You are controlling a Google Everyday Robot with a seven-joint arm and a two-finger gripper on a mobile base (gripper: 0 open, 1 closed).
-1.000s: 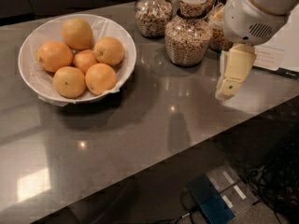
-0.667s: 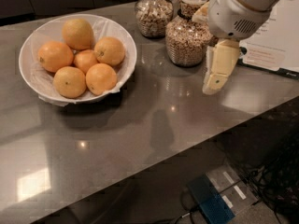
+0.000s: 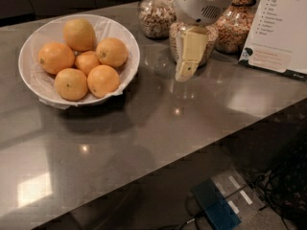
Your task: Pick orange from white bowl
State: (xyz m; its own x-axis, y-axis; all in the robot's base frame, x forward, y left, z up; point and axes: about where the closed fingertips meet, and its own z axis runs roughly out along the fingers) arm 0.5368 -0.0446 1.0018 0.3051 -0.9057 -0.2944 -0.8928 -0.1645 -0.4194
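Direction is what the coming move turns on, so look first at where the orange (image 3: pixel 79 34) lies from the pincer (image 3: pixel 184 72). The pincer hangs above the bench (image 3: pixel 144 128), pointing down, just in front of a glass jar of grain (image 3: pixel 211 43), and it is well apart from the white bowl (image 3: pixel 29 42). The pincer is wide open.

The orange, the palest fruit, sits at the back of the white bowl, far to the left of the pincer in the camera view and a little farther from the camera. It rests against the deeper-coloured oranges in front of it. One of these, the right-hand orange (image 3: pixel 112 51), lies nearly on the straight line between the pincer and your target.

In my judgement you must carry the pincer to the left across the bare bench, and raise it enough to pass over the bowl's near rim and over that right-hand orange. Then you come down on the pale one from above. Its shape looks only slightly oval, and I cannot say surely which way the long axis runs, so do not count on it when you choose the wrist turn. The neighbours are close, and this leaves little room beside the target.
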